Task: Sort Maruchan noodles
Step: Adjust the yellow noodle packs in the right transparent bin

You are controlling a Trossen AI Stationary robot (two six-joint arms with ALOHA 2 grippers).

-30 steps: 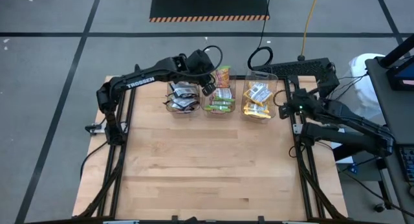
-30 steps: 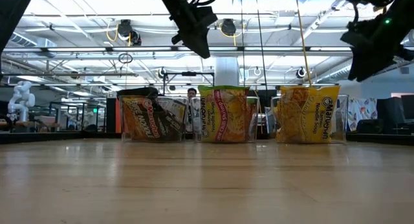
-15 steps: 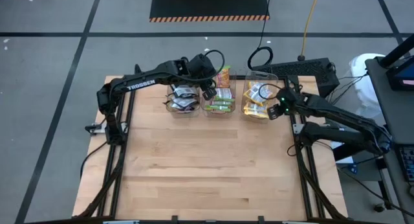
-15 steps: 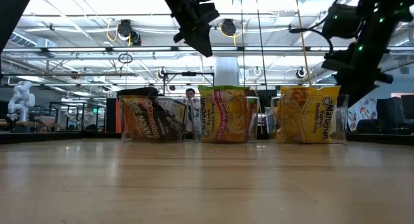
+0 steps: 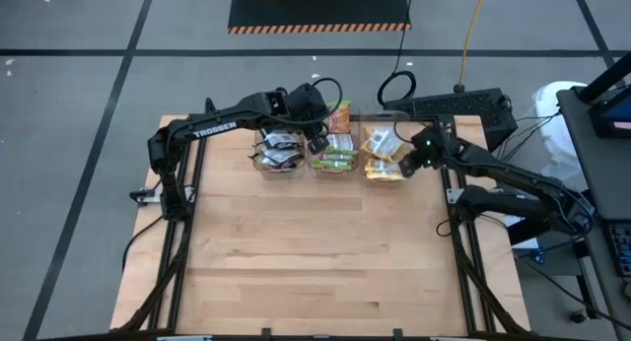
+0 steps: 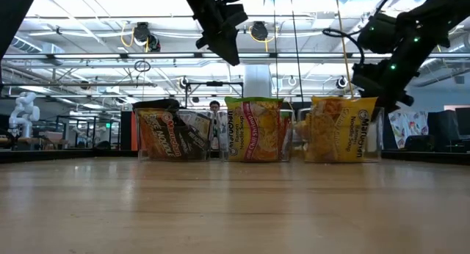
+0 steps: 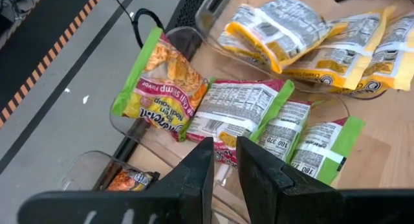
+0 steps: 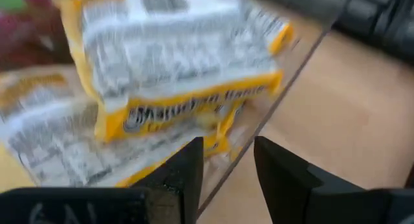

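Three clear bins stand in a row at the table's far edge. One holds black Maruchan noodles packets, one lime-green packets, one yellow packets. One green packet leans up against the middle bin's far wall. My left gripper hangs above the black and green bins, its fingers a narrow gap apart with nothing between them. My right gripper is open at the yellow bin's right side. My right gripper comes slanting down from the table's right, and the yellow bin's clear right wall stands between its open fingers, one finger inside the bin and one outside. Which finger touches the wall I cannot tell. The bin rests on the table.
Bare wooden tabletop stretches from the bins to the near edge. A black keyboard and a coiled cable lie beyond the far right corner. A person's head shows behind the bins in the low view.
My right gripper has swung down and toward the table's left, from beside the right edge to the yellow bin's right wall, rolling as it went. The yellow bin has slid a little toward the green bin.
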